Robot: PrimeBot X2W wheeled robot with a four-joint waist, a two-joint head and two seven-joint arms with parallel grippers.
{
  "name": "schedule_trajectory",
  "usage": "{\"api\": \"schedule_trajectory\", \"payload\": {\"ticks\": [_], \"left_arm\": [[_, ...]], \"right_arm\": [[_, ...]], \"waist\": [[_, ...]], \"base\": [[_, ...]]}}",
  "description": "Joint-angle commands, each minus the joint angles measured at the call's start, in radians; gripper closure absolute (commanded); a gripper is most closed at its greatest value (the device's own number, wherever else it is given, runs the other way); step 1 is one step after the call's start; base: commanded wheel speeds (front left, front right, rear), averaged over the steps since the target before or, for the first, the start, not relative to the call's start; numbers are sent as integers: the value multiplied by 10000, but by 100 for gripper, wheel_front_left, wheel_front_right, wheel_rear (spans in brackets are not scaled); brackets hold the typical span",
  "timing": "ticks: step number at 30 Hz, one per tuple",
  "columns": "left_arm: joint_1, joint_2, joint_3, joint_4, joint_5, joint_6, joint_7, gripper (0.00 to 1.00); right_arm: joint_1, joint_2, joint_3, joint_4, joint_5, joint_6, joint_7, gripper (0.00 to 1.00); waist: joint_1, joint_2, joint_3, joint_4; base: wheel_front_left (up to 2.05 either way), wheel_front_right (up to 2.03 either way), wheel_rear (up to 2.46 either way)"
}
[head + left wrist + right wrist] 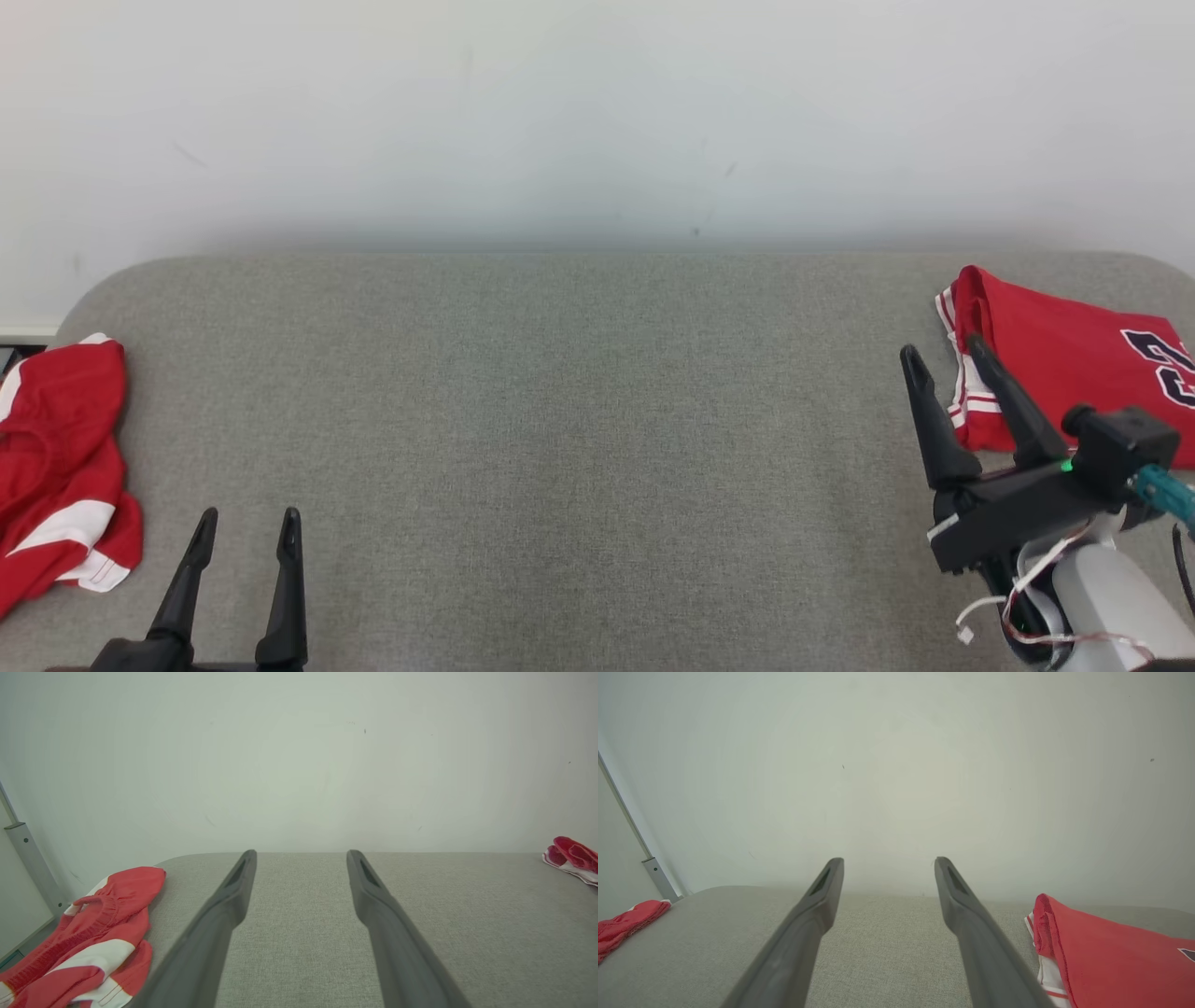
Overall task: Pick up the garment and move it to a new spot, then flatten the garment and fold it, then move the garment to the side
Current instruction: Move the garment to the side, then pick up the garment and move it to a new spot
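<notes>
Grey fabric surface point(597, 420) bears a red jersey point(1064, 355), numerals cut off.

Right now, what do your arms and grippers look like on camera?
The left gripper and right gripper: two long dark tapering fingers each, slotted near the tips. Behind the right: black base, green light, teal connector, loose white wires, pale forearm.

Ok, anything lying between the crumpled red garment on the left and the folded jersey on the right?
Nothing: the head view shows bare grey tabletop between the crumpled garment and the folded jersey. Both wrist views agree.
</notes>
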Motion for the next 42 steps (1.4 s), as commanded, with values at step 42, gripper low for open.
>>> {"api": "schedule_trajectory", "payload": {"ticks": [42], "left_arm": [[449, 1051, -163, -214, 447, 431, 1316, 0]], "right_arm": [[2694, 1989, -2409, -1913, -2790, -20, 2253, 0]], "waist": [[1, 0, -847, -230]], "base": [[0, 0, 0]]}}
